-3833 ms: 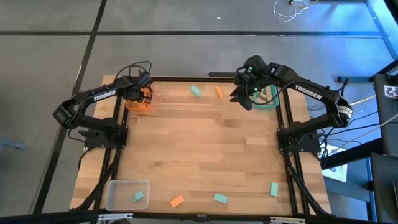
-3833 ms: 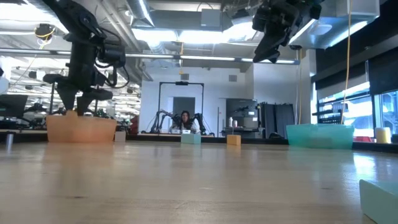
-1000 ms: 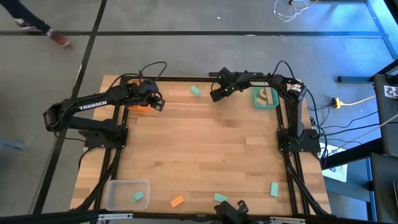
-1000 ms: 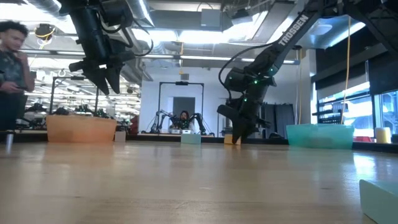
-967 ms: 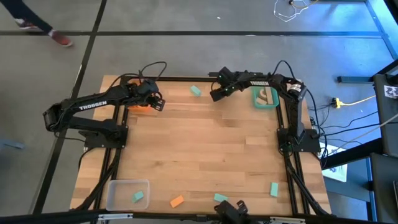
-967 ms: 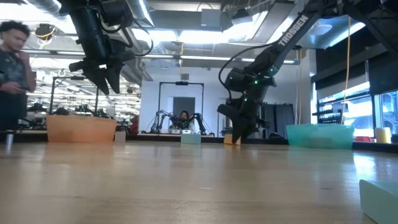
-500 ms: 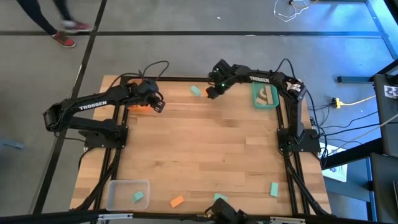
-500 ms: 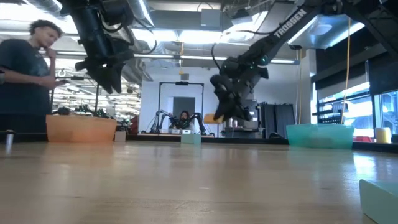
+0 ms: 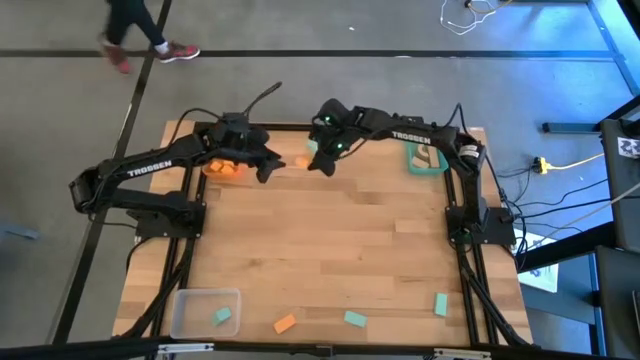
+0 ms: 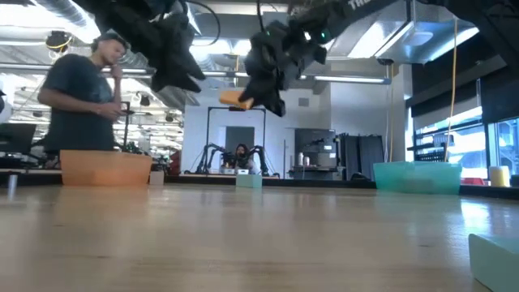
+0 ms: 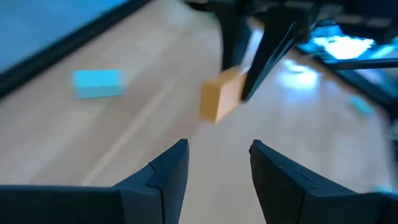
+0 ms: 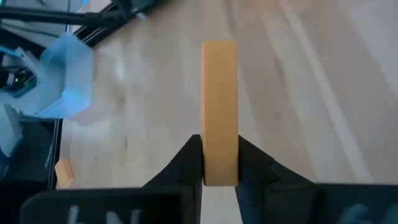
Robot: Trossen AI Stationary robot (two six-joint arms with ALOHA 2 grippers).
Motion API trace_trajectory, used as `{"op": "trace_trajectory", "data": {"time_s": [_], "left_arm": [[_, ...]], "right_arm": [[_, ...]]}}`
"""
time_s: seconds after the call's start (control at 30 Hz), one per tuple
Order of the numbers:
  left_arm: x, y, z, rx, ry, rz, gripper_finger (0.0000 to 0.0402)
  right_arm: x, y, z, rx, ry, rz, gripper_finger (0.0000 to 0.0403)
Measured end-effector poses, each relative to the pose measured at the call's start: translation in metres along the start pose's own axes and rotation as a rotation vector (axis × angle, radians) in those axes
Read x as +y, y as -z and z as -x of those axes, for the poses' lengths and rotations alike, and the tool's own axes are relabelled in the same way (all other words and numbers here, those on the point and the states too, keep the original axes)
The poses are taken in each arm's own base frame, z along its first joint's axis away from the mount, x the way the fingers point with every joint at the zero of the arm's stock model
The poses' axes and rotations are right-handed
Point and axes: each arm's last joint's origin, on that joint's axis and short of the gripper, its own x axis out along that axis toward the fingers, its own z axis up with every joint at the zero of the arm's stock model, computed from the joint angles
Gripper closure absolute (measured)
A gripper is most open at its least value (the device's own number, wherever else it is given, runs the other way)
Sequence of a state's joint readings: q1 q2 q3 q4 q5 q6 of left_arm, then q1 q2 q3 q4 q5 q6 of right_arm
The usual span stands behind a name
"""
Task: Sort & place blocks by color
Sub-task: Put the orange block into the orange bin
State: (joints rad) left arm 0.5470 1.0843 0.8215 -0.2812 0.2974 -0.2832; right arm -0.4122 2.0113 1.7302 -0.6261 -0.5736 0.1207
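Orange block [image 9: 302, 160] hangs above the table's far edge between the TROSSEN-lettered arms in the high view, raised in the low view, clamped by the right gripper [image 12: 219, 163] (left gripper [image 11: 214, 163] gapes nearby).

Teal blocks [image 9: 355, 319]: four. Orange blocks [image 9: 285, 323]: one loose. Bins [image 9: 204, 310]: three.

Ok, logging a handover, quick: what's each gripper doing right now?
Left gripper: open, empty, facing the orange block.
Right gripper: closed on the orange block, held up off the table.
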Motion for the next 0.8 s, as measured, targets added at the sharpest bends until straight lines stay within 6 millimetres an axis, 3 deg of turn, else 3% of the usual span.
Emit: {"op": "trace_trajectory", "data": {"time_s": [0.13,0.33,0.8], "left_arm": [[-0.004,-0.003,0.0,-0.007,0.13,-0.006,0.0241],[-0.005,-0.004,0.001,-0.009,0.156,0.008,0.0241],[-0.008,0.0,-0.009,0.041,0.204,0.002,0.0241]], "right_arm": [[0.022,-0.005,-0.005,-0.008,-0.004,0.07,0.0346],[0.042,-0.007,-0.011,-0.008,-0.029,0.115,0.0346],[0.046,-0.008,-0.013,-0.024,-0.038,0.135,0.0346]]}}
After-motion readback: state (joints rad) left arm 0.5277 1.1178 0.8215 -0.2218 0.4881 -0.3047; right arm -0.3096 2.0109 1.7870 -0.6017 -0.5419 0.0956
